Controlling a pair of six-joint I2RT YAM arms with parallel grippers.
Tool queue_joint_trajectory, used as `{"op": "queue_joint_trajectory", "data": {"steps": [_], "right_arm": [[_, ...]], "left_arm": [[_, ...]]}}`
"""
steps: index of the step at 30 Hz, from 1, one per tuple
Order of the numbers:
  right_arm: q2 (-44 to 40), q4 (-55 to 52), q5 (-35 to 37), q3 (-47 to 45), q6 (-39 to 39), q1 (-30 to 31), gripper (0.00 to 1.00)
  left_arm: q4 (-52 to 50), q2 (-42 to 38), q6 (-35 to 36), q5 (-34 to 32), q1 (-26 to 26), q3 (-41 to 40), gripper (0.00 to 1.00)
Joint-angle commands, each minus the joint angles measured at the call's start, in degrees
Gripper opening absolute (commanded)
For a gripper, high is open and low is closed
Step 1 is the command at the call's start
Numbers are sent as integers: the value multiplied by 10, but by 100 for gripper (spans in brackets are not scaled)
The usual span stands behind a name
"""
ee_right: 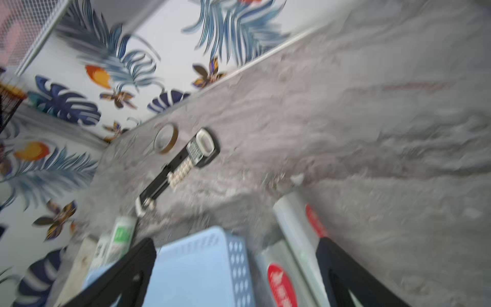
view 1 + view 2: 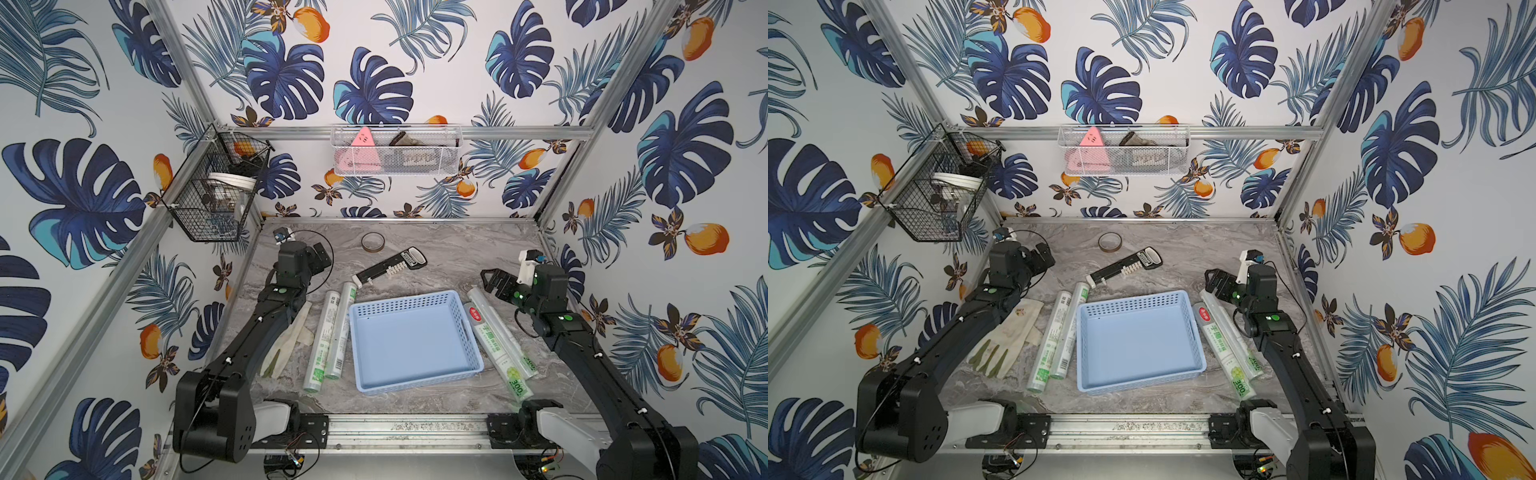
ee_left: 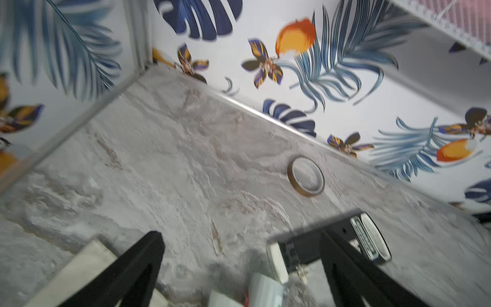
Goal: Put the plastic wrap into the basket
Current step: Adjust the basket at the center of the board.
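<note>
The basket [image 2: 417,376] sat empty at centre, with all 4 rolls of plastic wrap [image 2: 486,332] on the table beside it. The right pair [image 2: 505,357] lay at its 3 o'clock, long axes running 5 to 11, and the left pair [image 2: 326,338] at its 9 o'clock, running 7 to 1. The right gripper [image 2: 495,283] — jaws spread, holding nothing — hung nearer its work, just over the right pair's far ends. The left gripper [image 3: 239,235], also spread, sat past the left pair's far tips, at their 11 o'clock.

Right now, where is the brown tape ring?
In both top views the brown tape ring lies near the back edge of the table, slightly left of centre, behind the long black tool.
</note>
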Motion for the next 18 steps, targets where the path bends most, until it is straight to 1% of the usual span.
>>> {"op": "queue_joint_trajectory", "data": {"steps": [1,2,3,4,5,7,10,13,15,17,18], "right_arm": [[-29,-185,-152,16,43,1,96],[-39,-208,-162,15,54,2,95],[-49,-225,-167,10,69,2,95],[-58,-240,-164,5,83,4,95],[-61,-260,-163,6,87,6,95],[-66,-300,-157,9,83,11,95],[-75,-340,-149,6,73,29,96],[-96,-354,-126,-10,88,60,97],[-106,-360,-92,-21,104,87,97],[-105,-338,-67,-43,123,120,95],[-94,-333,-50,-49,126,136,95]], "left_arm": [[-65,13,-48,186,-16,6,99],[-33,8,-44,228,-27,-6,99],[-7,1,-36,248,-47,-13,99],[-5,-4,-17,252,-72,-10,99],[-26,-1,4,242,-93,6,99],[-97,22,54,199,-141,53,99],[-164,77,94,169,-189,101,99],[-192,132,114,146,-232,132,99],[-192,156,120,122,-257,144,99],[-197,179,133,116,-278,159,99],[-206,192,136,98,-287,168,99]]}}
